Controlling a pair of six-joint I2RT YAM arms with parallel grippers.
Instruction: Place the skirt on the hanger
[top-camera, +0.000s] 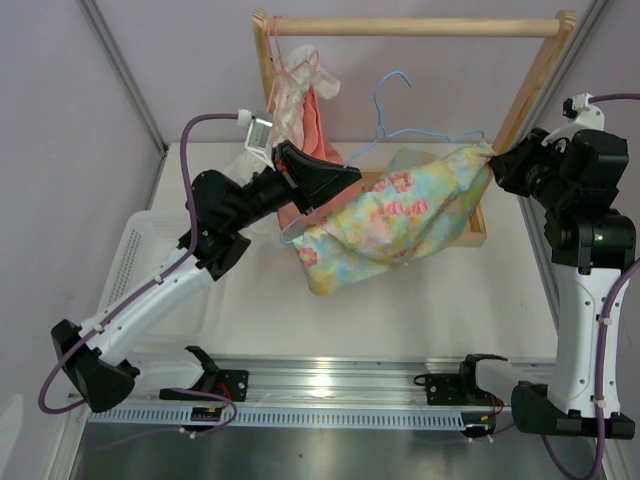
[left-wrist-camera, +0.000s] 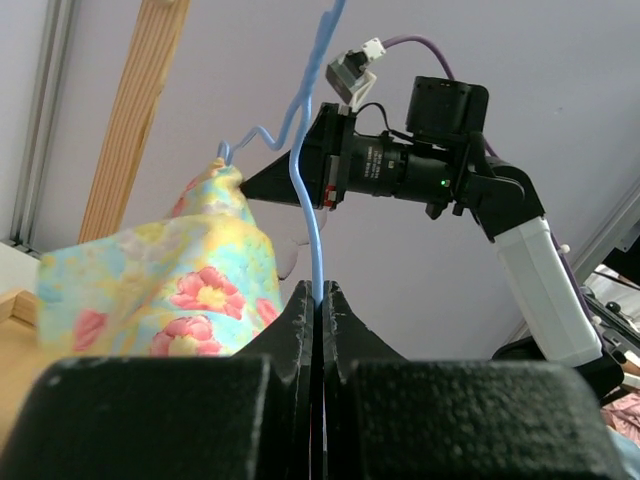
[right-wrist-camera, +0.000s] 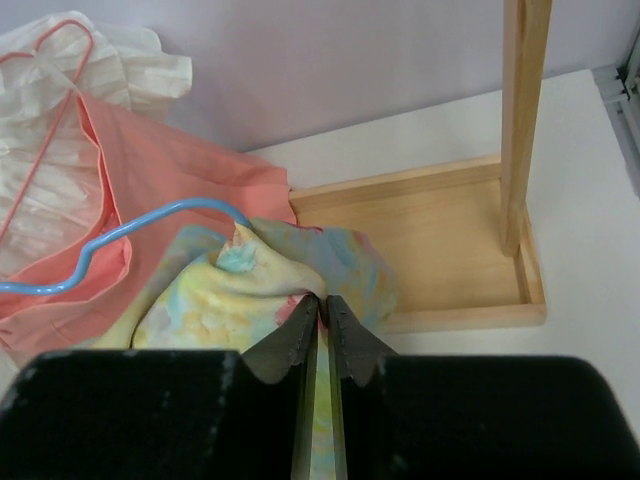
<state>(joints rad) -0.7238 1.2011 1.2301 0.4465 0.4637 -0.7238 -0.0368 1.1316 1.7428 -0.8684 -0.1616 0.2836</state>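
Observation:
The flower-print skirt (top-camera: 400, 215) hangs in the air between my two grippers, above the table. The light-blue wire hanger (top-camera: 392, 120) runs through its top edge, hook up. My left gripper (top-camera: 345, 178) is shut on the hanger's wire (left-wrist-camera: 317, 250), at the skirt's left end. My right gripper (top-camera: 497, 160) is shut on the skirt's right corner (right-wrist-camera: 290, 275). In the left wrist view the skirt (left-wrist-camera: 160, 290) hangs left of the wire and my right arm (left-wrist-camera: 420, 160) is beyond it. In the right wrist view the hanger (right-wrist-camera: 150, 220) curves out of the skirt to the left.
A wooden rack (top-camera: 420, 28) with a base tray (right-wrist-camera: 420, 230) stands behind. A salmon-pink garment (top-camera: 318, 125) and a white one (top-camera: 290, 95) hang on a pink hanger (right-wrist-camera: 45, 60) at the rack's left. A white basket (top-camera: 135, 260) sits at the left.

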